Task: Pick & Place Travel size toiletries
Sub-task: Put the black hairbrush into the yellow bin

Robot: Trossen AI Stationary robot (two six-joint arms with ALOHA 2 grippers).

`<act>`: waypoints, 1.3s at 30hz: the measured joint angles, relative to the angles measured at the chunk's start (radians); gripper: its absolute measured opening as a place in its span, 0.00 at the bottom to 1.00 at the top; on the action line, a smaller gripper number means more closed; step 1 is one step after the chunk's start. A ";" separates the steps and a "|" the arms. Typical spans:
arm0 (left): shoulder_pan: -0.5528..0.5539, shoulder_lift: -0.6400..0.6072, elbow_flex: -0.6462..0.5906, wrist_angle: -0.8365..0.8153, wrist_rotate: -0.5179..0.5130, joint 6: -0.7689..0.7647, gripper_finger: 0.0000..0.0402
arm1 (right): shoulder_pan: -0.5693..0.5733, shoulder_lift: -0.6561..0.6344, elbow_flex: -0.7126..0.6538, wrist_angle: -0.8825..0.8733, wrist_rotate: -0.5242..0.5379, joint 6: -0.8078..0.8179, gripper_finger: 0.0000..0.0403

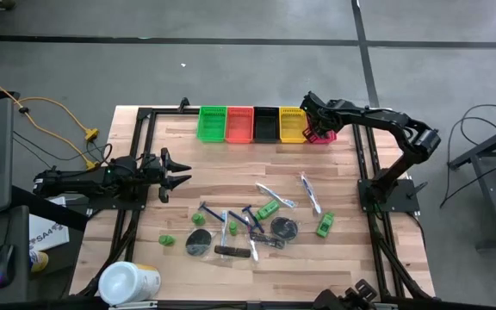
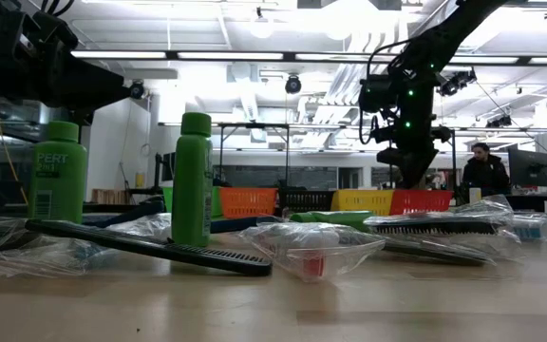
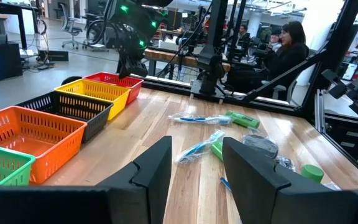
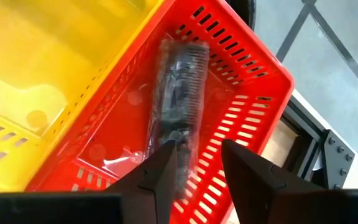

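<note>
The right gripper hangs over the red slotted plastic bin at the end of the row of coloured bins. Its fingers stand parted with nothing between them. Directly below lies a black comb in a clear plastic wrapper, flat on the bin's floor, its long axis running away from the fingers along the length of the bin. To my eye that one is delivered.

The rest of the toiletries sit well away from the red bin, scattered over the middle of the wooden table: green mini bottles, wrapped toothbrushes, blue razors, round dark discs and another black comb.

The left gripper hovers above the table, far along the row from the red bin, fingers spread and empty, pointing toward the scatter. It looks the nearer arm to that pile, but I'd guess the next pick falls to the right one.
</note>
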 joint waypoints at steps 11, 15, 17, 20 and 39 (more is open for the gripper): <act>0.000 0.000 0.000 0.000 0.000 0.000 0.36 | 0.023 -0.040 0.001 -0.004 -0.048 0.023 0.31; 0.000 0.000 0.000 0.000 0.000 0.000 0.36 | 0.066 -0.107 0.001 -0.011 -0.099 0.035 0.31; 0.000 0.000 0.000 0.000 0.000 0.000 0.36 | 0.101 -0.142 0.001 -0.016 -0.129 0.050 0.31; 0.000 0.000 0.000 0.000 0.000 0.000 0.36 | 0.164 -0.191 0.001 -0.050 -0.187 0.095 0.31; 0.000 0.000 0.000 -0.002 0.000 0.000 0.36 | 0.840 -0.264 0.002 -0.310 -0.335 0.835 0.31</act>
